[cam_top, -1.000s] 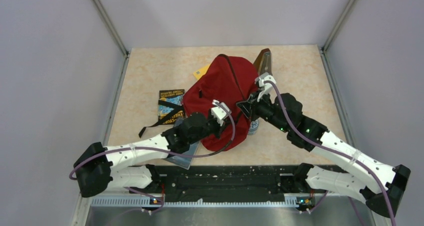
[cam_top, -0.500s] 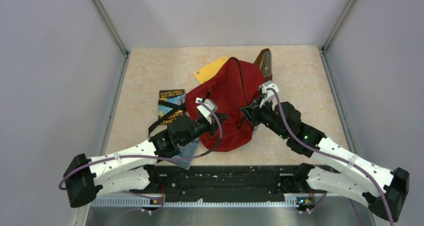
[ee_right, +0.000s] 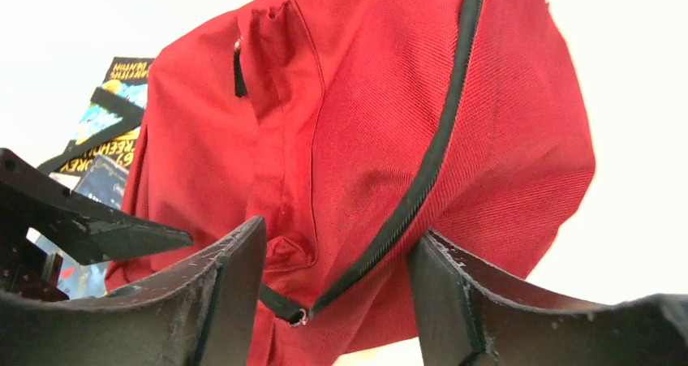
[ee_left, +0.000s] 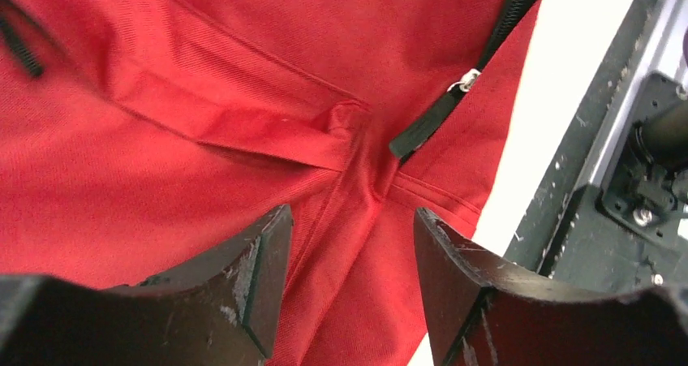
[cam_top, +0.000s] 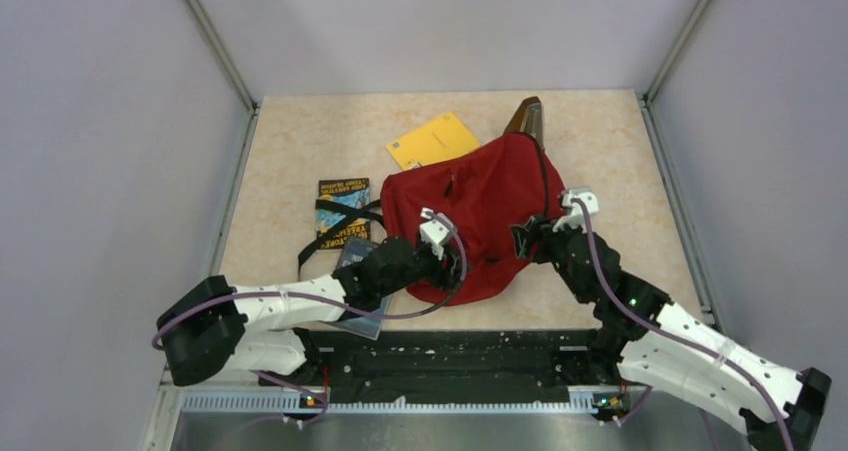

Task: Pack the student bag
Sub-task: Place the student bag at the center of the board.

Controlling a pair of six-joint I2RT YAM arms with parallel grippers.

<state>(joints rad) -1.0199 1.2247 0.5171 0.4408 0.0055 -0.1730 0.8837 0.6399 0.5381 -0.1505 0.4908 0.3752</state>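
Lying slumped mid-table on the beige marbled tabletop (cam_top: 300,141), the soft red fabric backpack with black zippers (cam_top: 480,211) sits between both tools. Left gripper (ee_left: 350,216) and right gripper (ee_right: 339,234): jaws spread apart over the fabric, gripping nothing. Yellow lettering on the adjacent black-and-blue book (cam_top: 342,211) is illegible.

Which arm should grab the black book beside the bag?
Probably left. The black book lies left of the student bag, beside the left arm, and the left claw is open. The right claw is across the bag.

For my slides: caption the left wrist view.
Open left gripper above creased red fabric of the student bag, near a black zipper.
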